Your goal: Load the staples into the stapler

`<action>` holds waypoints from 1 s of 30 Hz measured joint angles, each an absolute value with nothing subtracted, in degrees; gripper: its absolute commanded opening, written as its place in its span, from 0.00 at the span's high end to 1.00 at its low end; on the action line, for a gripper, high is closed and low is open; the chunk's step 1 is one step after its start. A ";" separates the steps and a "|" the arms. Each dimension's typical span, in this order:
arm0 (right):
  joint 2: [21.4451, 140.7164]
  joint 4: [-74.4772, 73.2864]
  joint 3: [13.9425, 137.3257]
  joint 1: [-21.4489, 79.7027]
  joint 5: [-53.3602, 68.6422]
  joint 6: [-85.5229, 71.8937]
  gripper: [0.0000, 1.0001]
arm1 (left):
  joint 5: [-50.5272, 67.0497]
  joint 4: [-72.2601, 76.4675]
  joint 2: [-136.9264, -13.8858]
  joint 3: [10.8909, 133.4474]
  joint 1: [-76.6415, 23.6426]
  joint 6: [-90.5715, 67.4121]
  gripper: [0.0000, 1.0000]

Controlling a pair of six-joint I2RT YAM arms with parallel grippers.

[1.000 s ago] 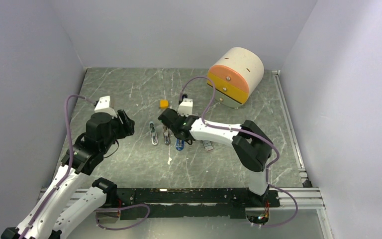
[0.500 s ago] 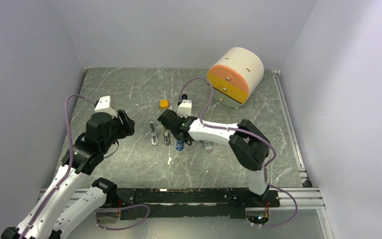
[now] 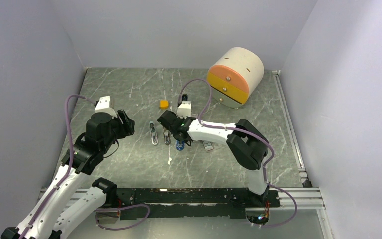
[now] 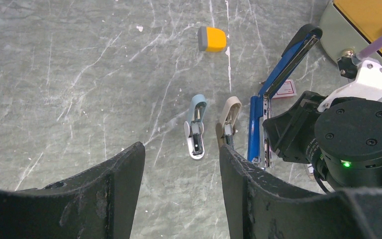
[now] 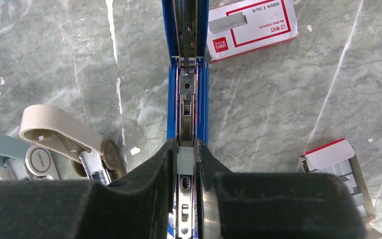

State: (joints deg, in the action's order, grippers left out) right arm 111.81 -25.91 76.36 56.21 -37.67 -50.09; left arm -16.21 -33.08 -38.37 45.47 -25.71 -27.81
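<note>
The blue stapler (image 5: pixel 186 94) lies open on the table, its lid swung back and its metal channel bare. It also shows in the left wrist view (image 4: pixel 255 130) and the top view (image 3: pixel 180 145). My right gripper (image 5: pixel 184 155) is shut on a small grey ribbed block of staples (image 5: pixel 185 162) and holds it right over the channel, in line with it. I cannot tell if the block touches the channel. My left gripper (image 4: pixel 181 164) is open and empty, above bare table to the left of the stapler, also seen from the top (image 3: pixel 127 123).
A red-and-white staple box (image 5: pixel 252 22) lies beyond the stapler. An opened box with more staples (image 5: pixel 338 169) lies to its right. A beige mini stapler (image 4: pixel 229 119) and a blue-grey one (image 4: pixel 195 127) lie left of it. An orange block (image 3: pixel 164 103) and a drum-shaped container (image 3: pixel 236 74) sit farther back.
My right arm's elbow has shifted slightly left while its gripper stays over the stapler. The left arm has not moved.
</note>
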 measured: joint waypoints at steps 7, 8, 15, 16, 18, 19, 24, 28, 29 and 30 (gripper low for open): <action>111.81 -25.89 76.36 56.21 -37.10 -49.69 0.65 | -16.21 -33.08 -38.37 45.47 -25.71 -27.81 0.38; 111.81 -25.89 76.36 56.21 -36.93 -49.58 0.64 | -16.19 -33.08 -38.37 45.47 -25.71 -27.81 0.38; 108.95 -25.41 75.26 56.21 -36.12 -48.01 0.61 | -16.21 -33.08 -38.37 45.47 -25.71 -27.83 0.38; 107.83 -25.21 74.70 56.21 -35.92 -47.68 0.61 | -16.21 -33.08 -38.37 45.47 -25.71 -27.83 0.38; 103.96 -24.84 72.58 56.10 -35.46 -46.89 0.61 | -16.21 -33.10 -38.37 45.47 -25.71 -27.83 0.38; 102.32 -24.80 71.70 55.92 -35.38 -46.61 0.62 | -16.21 -33.10 -38.35 45.47 -25.71 -27.83 0.38; 92.14 -24.36 64.10 53.21 -34.00 -44.93 0.63 | -15.55 -32.99 -37.76 45.47 -25.71 -27.86 0.37; 87.61 -24.86 58.65 49.36 -31.48 -42.96 0.61 | -12.71 -31.86 -37.65 45.47 -25.71 -28.36 0.37; 86.98 -24.93 57.17 48.36 -30.59 -42.24 0.61 | -11.79 -31.14 -37.65 45.47 -25.71 -28.56 0.37; 86.56 -25.06 55.75 47.44 -29.67 -41.85 0.61 | -10.90 -30.44 -37.67 45.47 -25.71 -28.88 0.37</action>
State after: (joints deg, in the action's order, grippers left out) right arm 86.56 -25.06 55.75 47.44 -29.67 -41.85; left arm -10.90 -30.44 -37.67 45.47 -25.71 -28.88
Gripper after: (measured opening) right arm 0.383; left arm 0.632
